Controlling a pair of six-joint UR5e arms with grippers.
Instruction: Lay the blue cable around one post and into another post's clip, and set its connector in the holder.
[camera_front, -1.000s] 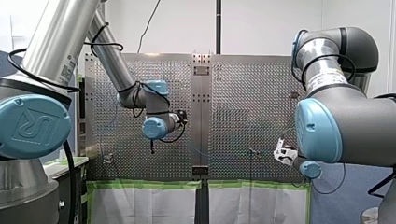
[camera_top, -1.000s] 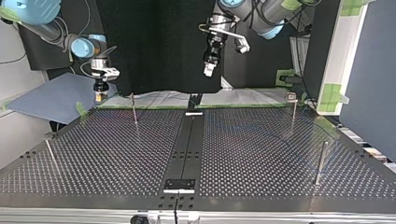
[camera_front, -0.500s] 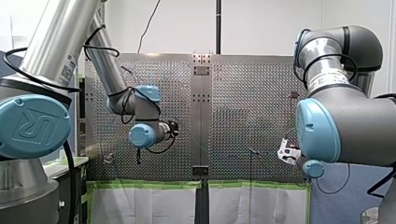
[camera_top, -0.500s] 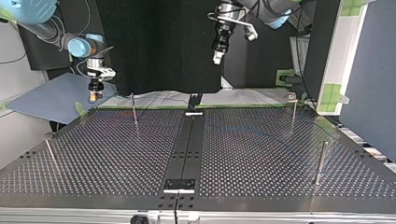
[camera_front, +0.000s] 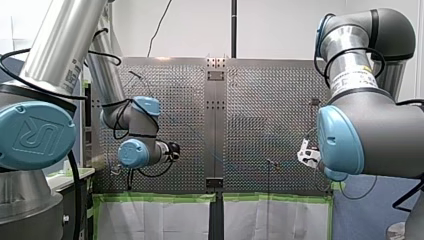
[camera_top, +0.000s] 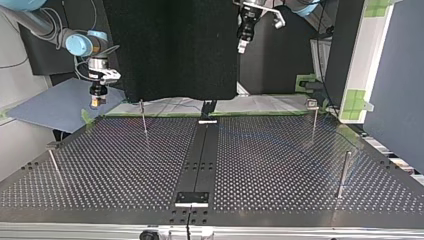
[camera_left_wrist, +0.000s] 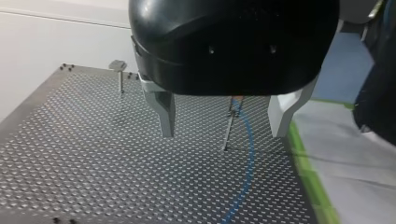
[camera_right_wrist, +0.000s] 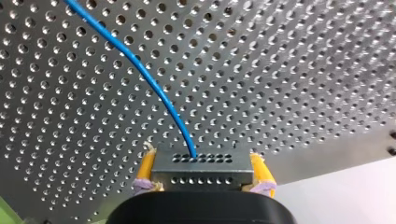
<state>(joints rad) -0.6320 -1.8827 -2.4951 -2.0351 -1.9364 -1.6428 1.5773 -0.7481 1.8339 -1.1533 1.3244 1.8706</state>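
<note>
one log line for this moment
left gripper: open, empty, post ahead | right gripper: shut on connector, blue cable trailing | connector not yet placed

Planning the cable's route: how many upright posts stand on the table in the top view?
4. In the top view: far-left post, near-left post, far-right post, near-right post. Others could be hidden outside this view.

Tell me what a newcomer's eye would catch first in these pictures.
In the right wrist view, my right gripper clamps a grey connector, and the blue cable curves from it over the table. In the left wrist view, my left gripper hangs open, with a thin post ahead.
</note>
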